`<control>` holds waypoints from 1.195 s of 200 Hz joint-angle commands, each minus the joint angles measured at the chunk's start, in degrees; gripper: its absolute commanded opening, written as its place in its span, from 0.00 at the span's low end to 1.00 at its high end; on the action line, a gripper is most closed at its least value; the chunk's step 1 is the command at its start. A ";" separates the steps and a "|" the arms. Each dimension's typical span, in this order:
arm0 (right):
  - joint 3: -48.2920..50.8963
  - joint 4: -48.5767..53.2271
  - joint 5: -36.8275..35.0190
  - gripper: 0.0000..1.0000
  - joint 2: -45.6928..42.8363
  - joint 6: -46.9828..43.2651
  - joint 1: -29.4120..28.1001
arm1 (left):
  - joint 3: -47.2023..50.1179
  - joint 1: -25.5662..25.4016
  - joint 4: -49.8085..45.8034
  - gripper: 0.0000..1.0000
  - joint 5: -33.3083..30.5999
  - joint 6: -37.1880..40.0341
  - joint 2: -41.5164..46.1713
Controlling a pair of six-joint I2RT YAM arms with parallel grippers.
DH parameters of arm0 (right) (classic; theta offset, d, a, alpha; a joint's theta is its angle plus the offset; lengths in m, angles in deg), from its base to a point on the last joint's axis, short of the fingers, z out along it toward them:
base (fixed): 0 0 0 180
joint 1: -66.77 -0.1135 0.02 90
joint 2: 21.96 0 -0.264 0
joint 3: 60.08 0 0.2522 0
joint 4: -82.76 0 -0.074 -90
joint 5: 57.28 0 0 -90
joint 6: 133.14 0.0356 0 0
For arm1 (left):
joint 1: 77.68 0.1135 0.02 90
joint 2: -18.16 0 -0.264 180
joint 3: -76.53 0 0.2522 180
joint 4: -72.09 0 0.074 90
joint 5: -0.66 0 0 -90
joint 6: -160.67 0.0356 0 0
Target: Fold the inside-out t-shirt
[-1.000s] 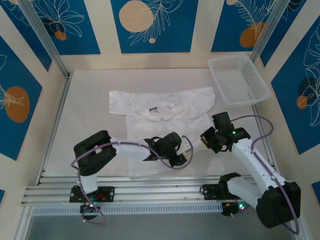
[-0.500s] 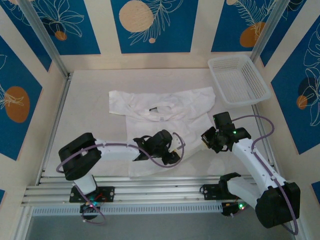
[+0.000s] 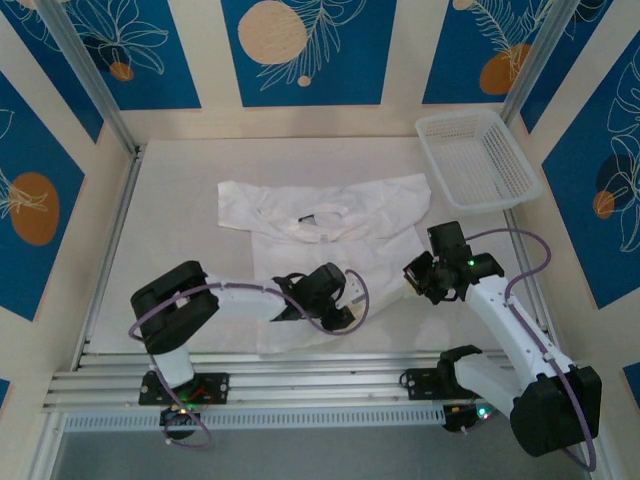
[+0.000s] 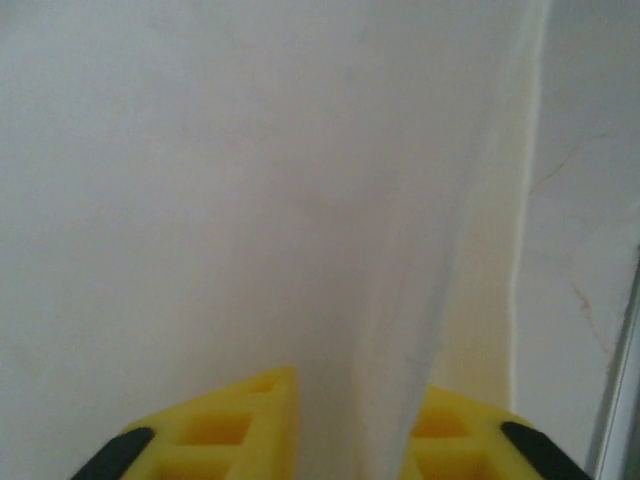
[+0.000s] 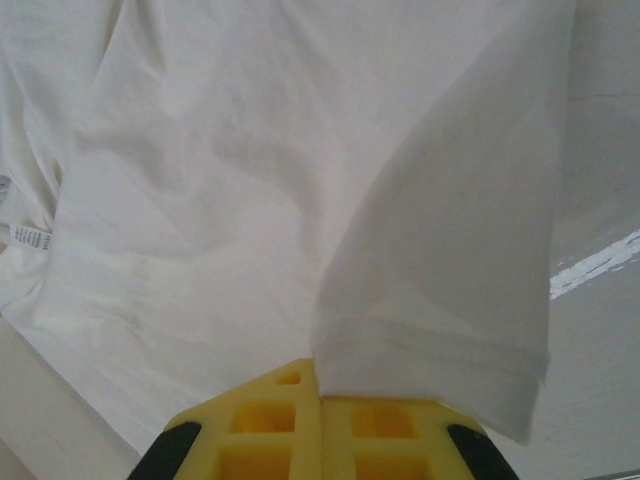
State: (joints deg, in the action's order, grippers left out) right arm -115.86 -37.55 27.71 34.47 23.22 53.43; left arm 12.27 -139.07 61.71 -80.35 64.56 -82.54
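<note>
Just changed: my left gripper (image 3: 292, 306) opened a touch wider and then began closing within the last second. The left elbow swung out toward the table's left side and has come partway back. The wrist stayed over the lower left of the shirt's body.
Left grip now: in the left wrist view the yellow fingers (image 4: 215, 430) are still closing on a raised ridge of white cloth that runs up between them.
Right grip: no change over the same second. My right gripper (image 3: 412, 280) has its fingers pressed together on a hemmed edge at the shirt's right side. In the right wrist view that edge drapes over the fingertips.
Shirt: the t-shirt (image 3: 370, 215) lies spread on the table (image 3: 180, 250). The collar and sleeves are toward the far side and the bottom hem is toward the arm bases. A small tag (image 5: 30, 237) shows on the outside in the right wrist view.
What it means: only the right side is pinched so far, so I judge the grasping step not yet done and the fold itself not yet begun. Once both sides are pinched, the next move calls for lifting both holds together and carrying them evenly.
Risk: the cloth is thin, and I cannot tell whether the left pinch will catch both layers or just the top one.
Basket: the white mesh basket (image 3: 435, 165) sits at the far right corner, near the sleeve on that side but apart from it.
Basket contents: I see nothing lying in it.
</note>
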 commanded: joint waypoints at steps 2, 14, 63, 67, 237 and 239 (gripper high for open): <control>-0.65 2.42 -2.26 0.00 -0.88 -0.70 0.61 | 0.71 0.78 -0.69 0.00 -4.67 -1.07 3.35; 0.43 3.59 -4.41 0.01 -0.88 -0.71 1.23 | 1.19 1.67 -2.00 0.00 -7.34 -2.11 7.16; 1.48 2.19 3.27 0.42 -4.82 -8.87 1.98 | -0.22 7.15 -6.32 0.00 -5.51 -4.43 15.18; 0.76 2.50 3.85 0.49 -5.56 -9.83 1.62 | -0.51 7.23 -6.37 0.00 -5.05 -4.43 15.19; 14.65 -87.05 -43.39 0.00 27.99 -40.65 -46.13 | -19.28 13.00 -14.97 0.00 4.74 -8.05 19.23; 14.61 -87.66 -43.54 0.00 28.44 -41.15 -45.54 | -19.77 12.99 -15.26 0.00 4.72 -7.98 19.23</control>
State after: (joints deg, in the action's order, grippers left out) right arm -99.97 -106.62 -7.66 58.03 -7.40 1.96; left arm -2.25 -126.96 50.14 -77.68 56.02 -65.56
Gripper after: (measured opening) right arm 0.066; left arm 0.052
